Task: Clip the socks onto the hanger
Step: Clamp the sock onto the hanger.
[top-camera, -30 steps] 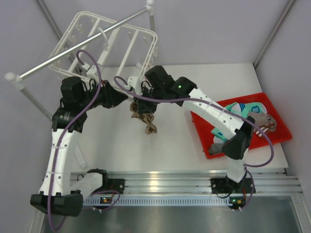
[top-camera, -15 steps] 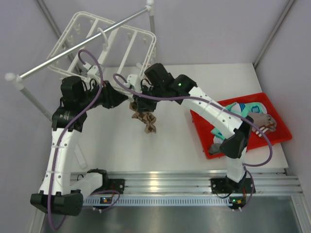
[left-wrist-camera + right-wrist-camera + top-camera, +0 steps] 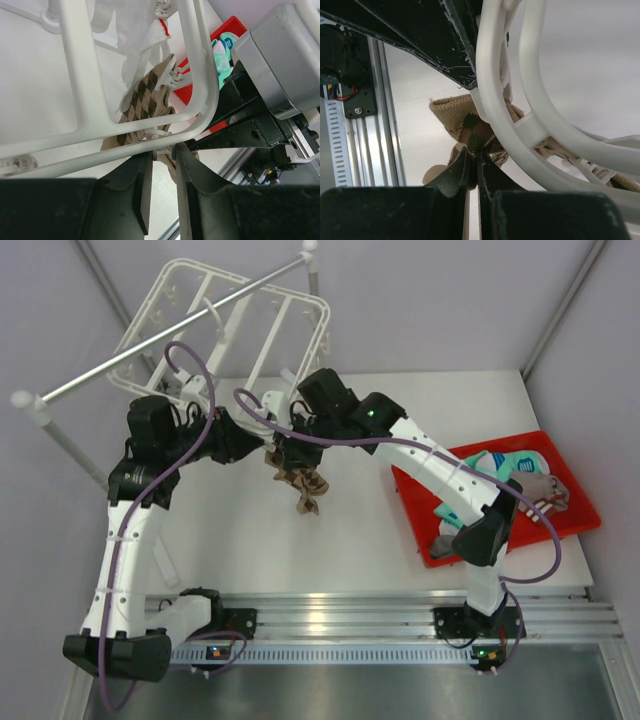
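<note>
The white hanger hangs tilted from the grey rail at the back left. A brown-and-tan checkered sock dangles under the frame's near corner. My right gripper is shut on the sock's upper edge; its fingertips pinch the fabric just under the frame. My left gripper holds a small white clip between its fingertips under the frame bar. The sock hangs just beyond that clip.
A red tray on the right holds teal-and-white socks, a grey sock and others. The long grey rail crosses over the hanger. A piece of white fabric with a red edge hangs from the frame.
The hanger's near corner has swung slightly up and to the right. Both grippers and the sock have shifted a little, with their holds unchanged.
</note>
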{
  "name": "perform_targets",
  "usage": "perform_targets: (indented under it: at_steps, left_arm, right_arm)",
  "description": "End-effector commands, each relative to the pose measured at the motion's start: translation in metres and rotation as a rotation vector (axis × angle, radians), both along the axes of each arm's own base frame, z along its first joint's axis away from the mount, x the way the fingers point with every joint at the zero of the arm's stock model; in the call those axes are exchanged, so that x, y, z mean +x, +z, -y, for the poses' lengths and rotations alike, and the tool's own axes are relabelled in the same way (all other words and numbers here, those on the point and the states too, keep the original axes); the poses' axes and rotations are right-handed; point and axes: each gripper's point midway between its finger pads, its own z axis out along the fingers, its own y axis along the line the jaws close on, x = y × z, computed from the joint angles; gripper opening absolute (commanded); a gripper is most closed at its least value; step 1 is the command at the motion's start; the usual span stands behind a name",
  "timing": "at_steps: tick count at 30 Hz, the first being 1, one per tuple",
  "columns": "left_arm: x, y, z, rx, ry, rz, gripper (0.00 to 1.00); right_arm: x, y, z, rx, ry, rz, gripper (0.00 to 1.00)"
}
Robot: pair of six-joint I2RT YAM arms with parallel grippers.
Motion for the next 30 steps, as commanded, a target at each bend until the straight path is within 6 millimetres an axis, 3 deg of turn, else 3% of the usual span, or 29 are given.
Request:
perform_targets:
  at_steps: [1, 8, 15, 23, 30]
  left_arm:
    - [-0.012, -0.001, 0.008, -0.013, -0.061, -0.036, 0.0]
    - [-0.009, -0.005, 0.009, -0.037, -0.047, -0.079, 0.0]
    - [-0.007, -0.002, 0.007, -0.039, -0.024, -0.071, 0.04]
    - [-0.007, 0.004, 0.003, -0.04, 0.017, -0.048, 0.41]
    - [-0.015, 0.027, 0.001, -0.075, 0.045, 0.021, 0.63]
  right_arm:
    - [0.002, 0.034, 0.001, 0.083, -0.02, 0.064, 0.0]
    - [0.007, 0.045, -0.007, 0.134, -0.038, 0.099, 0.0]
    - [0.003, 0.057, -0.001, 0.181, -0.043, 0.133, 0.0]
    - [0.009, 0.054, 0.007, 0.171, -0.068, 0.156, 0.0]
    - [0.026, 0.057, 0.016, 0.179, -0.116, 0.167, 0.0]
